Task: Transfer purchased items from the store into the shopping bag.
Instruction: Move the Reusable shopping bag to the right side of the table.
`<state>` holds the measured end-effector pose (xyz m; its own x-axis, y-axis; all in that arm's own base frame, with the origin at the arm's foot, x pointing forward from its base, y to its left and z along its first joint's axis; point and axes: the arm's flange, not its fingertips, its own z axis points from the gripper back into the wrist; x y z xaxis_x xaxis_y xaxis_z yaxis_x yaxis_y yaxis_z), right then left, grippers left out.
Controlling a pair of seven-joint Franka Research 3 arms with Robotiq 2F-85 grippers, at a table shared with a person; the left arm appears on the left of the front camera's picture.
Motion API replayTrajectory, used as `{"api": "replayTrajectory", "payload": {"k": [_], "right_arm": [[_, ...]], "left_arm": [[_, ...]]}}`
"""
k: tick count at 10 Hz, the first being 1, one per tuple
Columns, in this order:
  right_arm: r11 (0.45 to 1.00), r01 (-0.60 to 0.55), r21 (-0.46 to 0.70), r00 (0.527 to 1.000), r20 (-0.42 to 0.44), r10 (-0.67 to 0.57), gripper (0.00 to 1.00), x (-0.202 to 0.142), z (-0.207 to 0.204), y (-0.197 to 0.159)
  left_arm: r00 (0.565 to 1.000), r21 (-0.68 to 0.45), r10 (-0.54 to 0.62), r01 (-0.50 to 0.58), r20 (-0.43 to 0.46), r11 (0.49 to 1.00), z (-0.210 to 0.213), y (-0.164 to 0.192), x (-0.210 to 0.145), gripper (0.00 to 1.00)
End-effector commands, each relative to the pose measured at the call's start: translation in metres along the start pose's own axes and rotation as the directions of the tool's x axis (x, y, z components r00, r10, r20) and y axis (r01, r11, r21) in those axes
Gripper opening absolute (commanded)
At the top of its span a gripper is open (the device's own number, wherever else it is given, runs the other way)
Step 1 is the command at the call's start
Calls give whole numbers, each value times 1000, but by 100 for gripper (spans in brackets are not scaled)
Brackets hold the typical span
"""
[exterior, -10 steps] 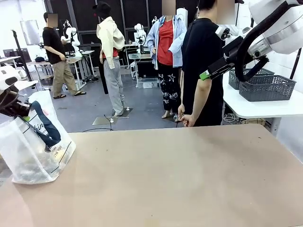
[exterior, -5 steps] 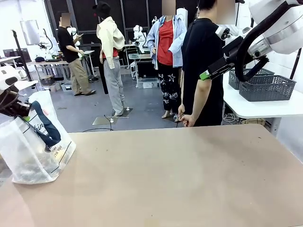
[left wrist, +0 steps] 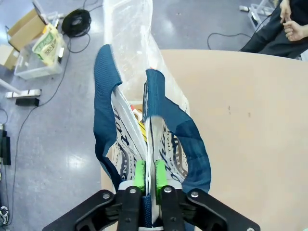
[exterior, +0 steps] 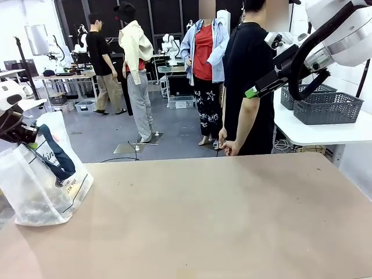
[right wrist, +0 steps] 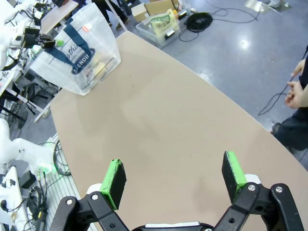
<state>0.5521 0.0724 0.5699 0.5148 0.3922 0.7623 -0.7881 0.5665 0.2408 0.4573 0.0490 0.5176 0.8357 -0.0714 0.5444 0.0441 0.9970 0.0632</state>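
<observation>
1. The translucent whitish plastic shopping bag with navy blue strap handles and navy printed lettering (exterior: 43,177) stands on the near-left part of the plain tan table (exterior: 221,215), close to its left edge.
2. The left gripper (left wrist: 147,174) sits at the top of the bag, its green pads (left wrist: 139,173) set narrowly together with the bag's edge and the gathered blue straps (left wrist: 107,96) pinched between them.
3. In the left wrist view the straps rise away from the fingers in two loops, and the bag's mouth stands slightly parted beneath them.
4. Through that gap a yellow-and-red printed piece (left wrist: 140,126) shows inside the bag; what it is cannot be told.
5. In the right wrist view a yellowish item (right wrist: 98,69) shows through the bag's clear wall, low in the bag, beside the oval navy logo.
6. The right gripper (right wrist: 174,179) hangs high above the table, well apart from the bag, its two green-padded fingers spread wide with nothing between them.
7. In the front view the right arm (exterior: 325,40) reaches in from the upper right, above the far-right corner of the table.
8. Two dark grey mesh plastic baskets (exterior: 328,107) sit on a white side table (exterior: 325,132) at the far right, beyond the tan table.
9. A person in a black top (exterior: 250,75) stands at the far side of the table, both hands held together just beyond its far edge.
</observation>
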Motion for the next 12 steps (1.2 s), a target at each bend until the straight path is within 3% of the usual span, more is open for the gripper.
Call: {"api": "replayTrajectory", "payload": {"k": [1, 3, 4, 12], "right_arm": [[1000, 10, -13, 1000, -6, -10, 100, 3, -1, 0], [1000, 10, -13, 1000, -6, -10, 100, 3, -1, 0], [1000, 10, -13, 1000, -6, -10, 100, 3, -1, 0], [1000, 10, -13, 1000, -6, -10, 100, 3, -1, 0]], "left_arm": [[1000, -1, -12, 12, 5, 1000, 6, -2, 4, 56], [1000, 12, -21, 21, -6, 1000, 9, -6, 5, 94], [1000, 17, -25, 25, -8, 1000, 11, -7, 6, 100], [999, 6, -51, 51, 1, 999, 23, -13, 10, 100]]}}
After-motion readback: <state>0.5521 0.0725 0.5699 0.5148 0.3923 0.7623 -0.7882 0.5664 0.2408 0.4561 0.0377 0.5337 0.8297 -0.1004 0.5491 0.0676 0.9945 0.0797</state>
